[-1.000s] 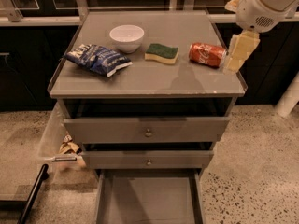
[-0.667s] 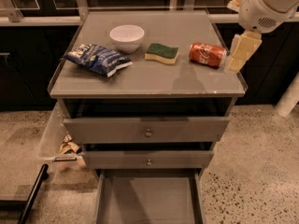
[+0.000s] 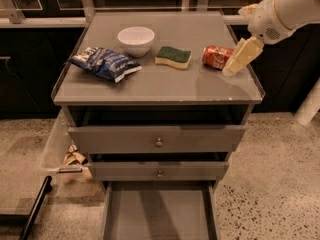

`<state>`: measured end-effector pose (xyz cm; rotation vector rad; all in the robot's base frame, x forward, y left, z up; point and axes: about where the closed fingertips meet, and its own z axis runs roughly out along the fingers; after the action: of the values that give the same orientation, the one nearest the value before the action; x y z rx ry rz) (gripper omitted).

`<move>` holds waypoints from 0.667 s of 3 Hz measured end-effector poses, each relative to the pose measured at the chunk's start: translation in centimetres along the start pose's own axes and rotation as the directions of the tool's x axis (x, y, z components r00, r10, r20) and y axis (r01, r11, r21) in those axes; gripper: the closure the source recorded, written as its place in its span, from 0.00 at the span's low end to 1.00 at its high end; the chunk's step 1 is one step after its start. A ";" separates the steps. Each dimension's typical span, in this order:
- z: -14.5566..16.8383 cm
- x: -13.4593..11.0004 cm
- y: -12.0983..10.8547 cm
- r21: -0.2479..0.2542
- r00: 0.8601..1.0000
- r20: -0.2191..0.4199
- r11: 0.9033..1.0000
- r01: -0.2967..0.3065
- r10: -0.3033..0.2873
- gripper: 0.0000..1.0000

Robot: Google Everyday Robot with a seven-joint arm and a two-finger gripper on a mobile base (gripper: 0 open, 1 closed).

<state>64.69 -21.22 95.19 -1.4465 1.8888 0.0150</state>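
Red can (image 3: 215, 56) lies on the cabinet (image 3: 200, 86), just beside the open fingers (image 3: 241, 57).

The arm (image 3: 292, 6) was seen as a thick, rounded white tube, banded by a thin yellow-orange ring near the wrist. A small patch of dark dots was marked on the white wrist housing. The gripper (image 3: 232, 68), cream-coloured and wedge-shaped, was found at the upper right, above the right side of the table (image 3: 150, 84).

Gripper (image 3: 231, 69) pale plastic, beside glossy metal can (image 3: 216, 56); cabinet top (image 3: 175, 86) smooth.
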 end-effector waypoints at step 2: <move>4.9 0.6 -1.3 -0.042 0.988 0.098 0.993 -0.115 0.118 0.00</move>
<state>68.42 -20.10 91.85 -1.3319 1.8964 0.1753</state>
